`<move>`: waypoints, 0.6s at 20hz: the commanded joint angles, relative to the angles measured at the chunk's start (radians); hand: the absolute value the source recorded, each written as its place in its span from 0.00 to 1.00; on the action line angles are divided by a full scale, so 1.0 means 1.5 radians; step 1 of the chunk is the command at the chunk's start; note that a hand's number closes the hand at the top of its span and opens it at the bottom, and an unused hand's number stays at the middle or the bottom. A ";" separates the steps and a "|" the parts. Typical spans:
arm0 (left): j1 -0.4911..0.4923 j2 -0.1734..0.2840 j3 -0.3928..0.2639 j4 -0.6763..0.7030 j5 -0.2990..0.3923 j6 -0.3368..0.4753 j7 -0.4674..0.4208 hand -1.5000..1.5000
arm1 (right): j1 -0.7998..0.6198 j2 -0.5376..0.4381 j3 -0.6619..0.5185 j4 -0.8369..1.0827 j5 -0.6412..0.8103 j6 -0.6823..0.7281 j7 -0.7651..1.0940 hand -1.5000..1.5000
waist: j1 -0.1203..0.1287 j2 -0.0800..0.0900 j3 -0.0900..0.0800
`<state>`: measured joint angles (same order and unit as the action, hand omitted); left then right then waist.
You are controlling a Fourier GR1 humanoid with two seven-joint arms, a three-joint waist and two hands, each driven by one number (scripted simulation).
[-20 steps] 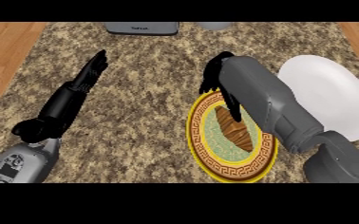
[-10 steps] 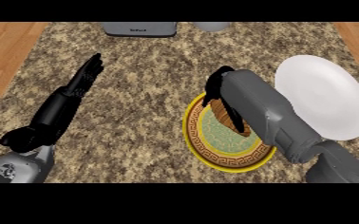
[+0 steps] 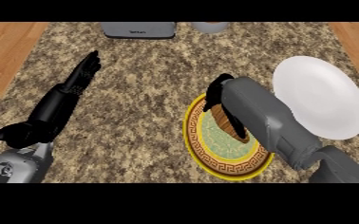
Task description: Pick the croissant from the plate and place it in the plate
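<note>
A brown croissant point(image 3: 229, 122) lies on the yellow-rimmed patterned plate point(image 3: 210, 163) at the counter's centre right. My right hand point(image 3: 219, 91) sits over the croissant's far end with its fingers curled down round it. The grey right forearm hides the croissant's right side and part of the plate. A plain white plate point(image 3: 319, 97) lies just right of the patterned one, with nothing on it. My left hand point(image 3: 85, 71) rests at the left, fingers straight and pointing away, holding nothing.
A grey appliance point(image 3: 136, 30) and a grey cup point(image 3: 210, 27) stand at the counter's far edge. The speckled counter top point(image 3: 140, 123) ends in wooden strips at the far left and right.
My right hand has shifted only a little over the croissant. The left arm has kept its pose.
</note>
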<state>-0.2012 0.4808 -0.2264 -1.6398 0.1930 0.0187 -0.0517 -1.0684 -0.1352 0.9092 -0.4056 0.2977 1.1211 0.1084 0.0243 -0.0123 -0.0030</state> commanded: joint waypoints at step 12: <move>0.009 -0.027 0.004 -0.011 -0.025 0.001 0.007 0.50 | 0.113 -0.053 0.064 -0.118 0.060 -0.017 -0.140 1.00 | -0.001 0.014 0.003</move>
<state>-0.1941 0.4525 -0.2138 -1.6300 0.1657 0.0096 -0.0620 -1.0008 -0.2017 0.9632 -0.5657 0.3784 1.0637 0.0290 0.0223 -0.0212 -0.0068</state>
